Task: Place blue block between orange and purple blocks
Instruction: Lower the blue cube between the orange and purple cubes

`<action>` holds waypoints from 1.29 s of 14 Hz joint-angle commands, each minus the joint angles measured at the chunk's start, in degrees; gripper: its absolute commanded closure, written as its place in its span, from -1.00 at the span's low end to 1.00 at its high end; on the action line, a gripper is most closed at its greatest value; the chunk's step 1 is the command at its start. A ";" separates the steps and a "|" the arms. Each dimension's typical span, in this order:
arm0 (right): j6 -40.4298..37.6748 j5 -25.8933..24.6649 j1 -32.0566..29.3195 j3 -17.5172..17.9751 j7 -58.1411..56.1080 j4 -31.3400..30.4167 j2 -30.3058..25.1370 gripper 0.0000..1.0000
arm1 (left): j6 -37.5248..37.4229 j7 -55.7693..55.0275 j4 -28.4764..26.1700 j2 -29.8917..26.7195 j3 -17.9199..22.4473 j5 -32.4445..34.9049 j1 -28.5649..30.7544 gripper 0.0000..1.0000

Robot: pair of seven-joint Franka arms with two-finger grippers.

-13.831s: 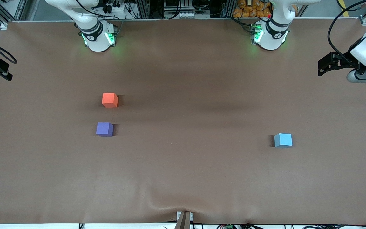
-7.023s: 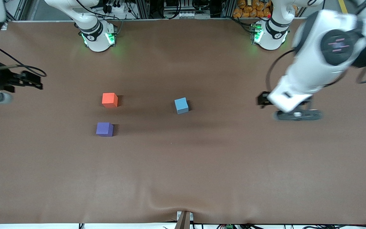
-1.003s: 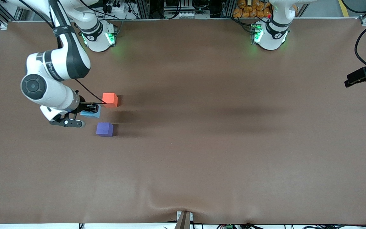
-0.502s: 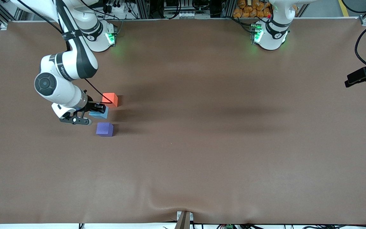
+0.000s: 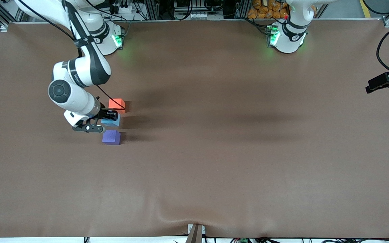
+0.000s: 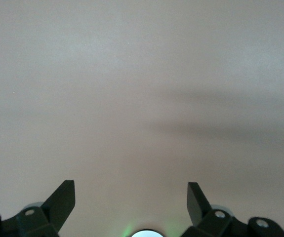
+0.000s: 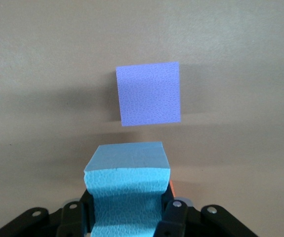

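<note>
The right gripper (image 5: 110, 117) grips the blue block (image 5: 112, 122) and hides part of it, over the narrow gap between the orange block (image 5: 117, 104) and the purple block (image 5: 111, 137). The left gripper (image 6: 131, 197) waits with fingers apart at the left arm's table edge.

Even overhead light, soft shadows, sharp focus.
</note>
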 commanded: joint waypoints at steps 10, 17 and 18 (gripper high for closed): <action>4.29 -1.81 0.08 -0.12 -1.37 -2.75 2.21 1.00 | -0.69 -0.08 0.31 -0.03 -0.42 -0.72 1.04 -1.00; 8.24 -2.08 -0.53 -0.12 -1.37 -5.03 3.00 1.00 | -0.69 -0.08 0.31 0.15 -0.42 -0.72 1.04 -1.00; 8.50 -2.08 -0.53 -0.12 -1.37 -5.03 3.18 1.00 | -0.69 -0.08 0.31 0.15 -0.42 -0.72 1.04 -1.00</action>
